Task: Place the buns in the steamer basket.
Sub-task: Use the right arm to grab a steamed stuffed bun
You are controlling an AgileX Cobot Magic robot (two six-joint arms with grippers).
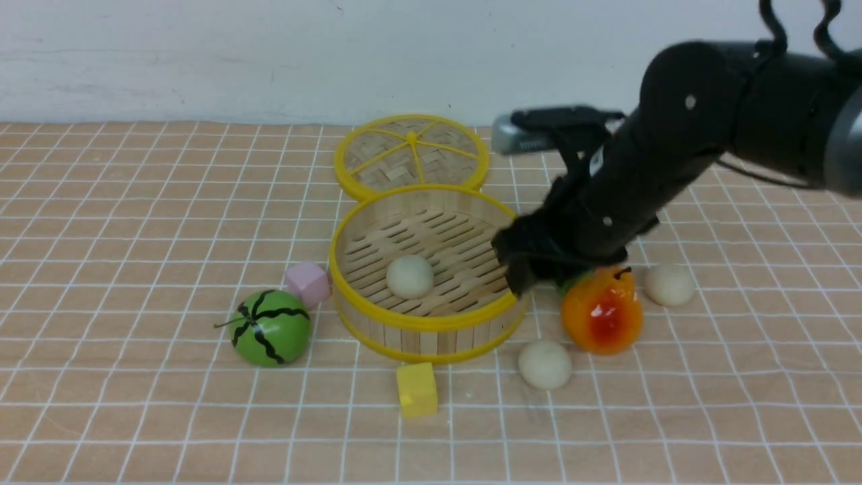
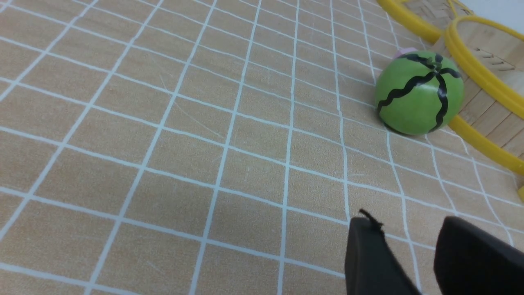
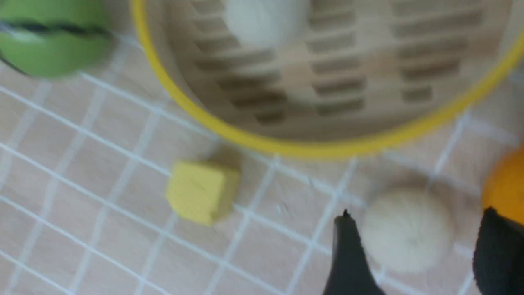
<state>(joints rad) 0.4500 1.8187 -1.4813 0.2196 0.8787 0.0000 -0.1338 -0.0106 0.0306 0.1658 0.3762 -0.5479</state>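
Observation:
The steamer basket (image 1: 417,323) stands mid-table with one bun (image 1: 409,276) on its slatted floor; the basket (image 3: 327,147) and that bun (image 3: 262,16) also show in the right wrist view. A second bun (image 1: 545,364) lies on the table in front of the basket's right side. A third bun (image 1: 669,284) lies right of the orange-red fruit (image 1: 601,310). My right gripper (image 1: 528,273) hangs open and empty by the basket's right wall. In the right wrist view its jaws (image 3: 418,215) frame the second bun (image 3: 407,229) below. My left gripper (image 2: 409,223) is open and empty over bare table.
A toy watermelon (image 1: 269,328) and a pink cube (image 1: 307,283) sit left of the basket. A yellow cube (image 1: 416,389) lies in front of it. The flat woven lid (image 1: 411,155) lies behind it. The fruit (image 3: 505,188) is close beside my right fingers.

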